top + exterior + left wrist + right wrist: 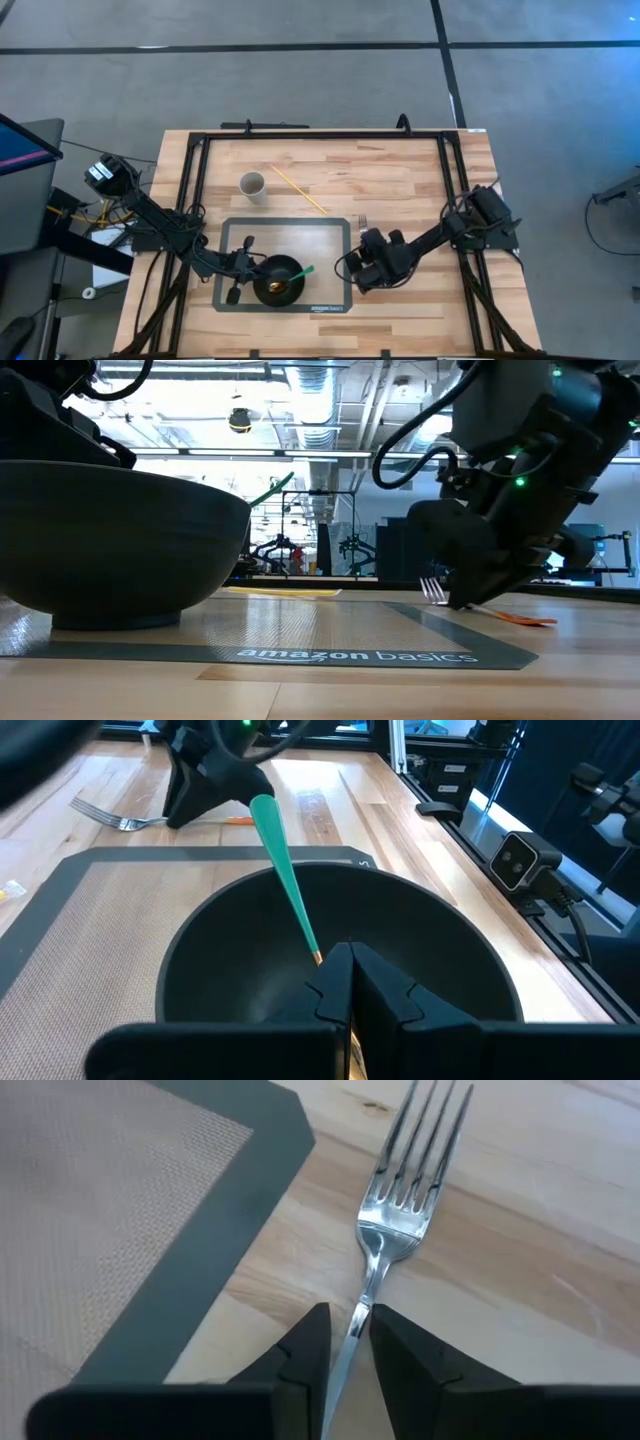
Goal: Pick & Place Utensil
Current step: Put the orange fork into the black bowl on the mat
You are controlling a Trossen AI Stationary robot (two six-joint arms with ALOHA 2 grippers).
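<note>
A black bowl (280,281) stands on the grey mat (330,240) and holds a utensil with a green handle (280,870) that leans out over the rim. My left gripper (347,982) is over the bowl, shut on that utensil. A silver fork (405,1190) lies on the wood just off the mat's right edge, tines toward the far edge. My right gripper (348,1342) is low at the fork's handle, closing on it. The low view shows the fork's tines (433,591) beside this gripper. My left gripper pinches the utensil's thin golden shaft (318,956) just below the green handle, between its two fingers, over the bowl's inside. The handle slants up and away past the fingertips; the utensil's lower end is hidden by the fingers. My right gripper has the fork's narrow neck (362,1305), just behind the head, between both fingers, not yet shut on it. The fingers come slanting down from the near side and lie along the handle. The head (400,1220) is low over the wood; whether it is lifted, I cannot tell.
A white cup (252,185) and a thin yellow stick (299,190) sit on the far part of the table. The fork's orange handle (525,618) lies on the wood near the right gripper. Black frame rails (195,180) run along the table's edges.
</note>
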